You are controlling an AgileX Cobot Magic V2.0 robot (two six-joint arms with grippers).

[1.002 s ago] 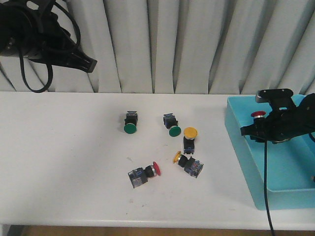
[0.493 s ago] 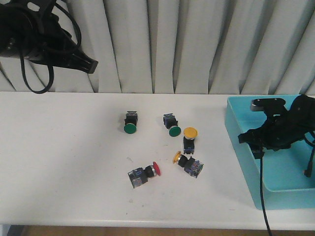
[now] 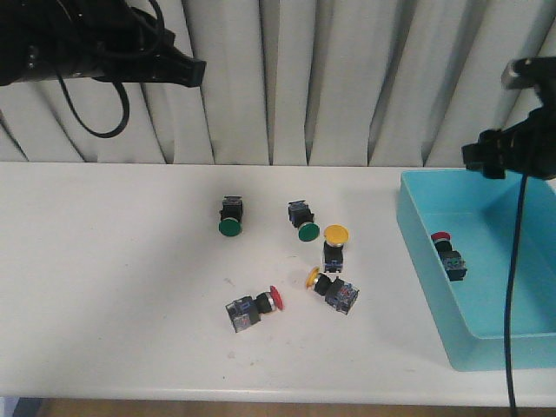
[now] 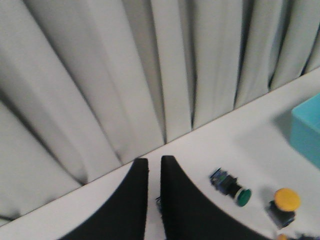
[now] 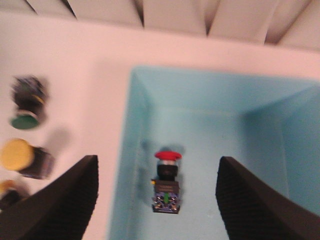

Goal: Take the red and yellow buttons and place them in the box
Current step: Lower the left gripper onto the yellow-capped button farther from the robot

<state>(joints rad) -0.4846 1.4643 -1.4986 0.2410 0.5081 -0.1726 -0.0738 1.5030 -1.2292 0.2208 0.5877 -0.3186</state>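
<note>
A: Stock of the table [image 3: 104,287], please.

B: One red button [image 3: 449,254] lies in the box [image 3: 417,261], near its 9 o'clock wall, cap toward 12. On the table: a red one [image 3: 252,307] on its side at centre; a yellow one [image 3: 334,243] upright, at its 2 o'clock; a second yellow [image 3: 331,289] tipped over between those two. Two green ones [image 3: 229,215] [image 3: 303,220] sit further back and are not wanted.

A: Pincers?

B: Right pincer [image 5: 157,200] released, jaws spread wide, nothing between them, high over the box. Left pincer [image 4: 154,185] clenched on nothing, raised at 10 o'clock.

A: Next pick?

B: I judge the upright yellow easiest for the right arm. Come straight down and grip the blocky body, not the round cap. Stay clear of the tipped yellow just beside it, and of the green at its 10 o'clock.
</note>
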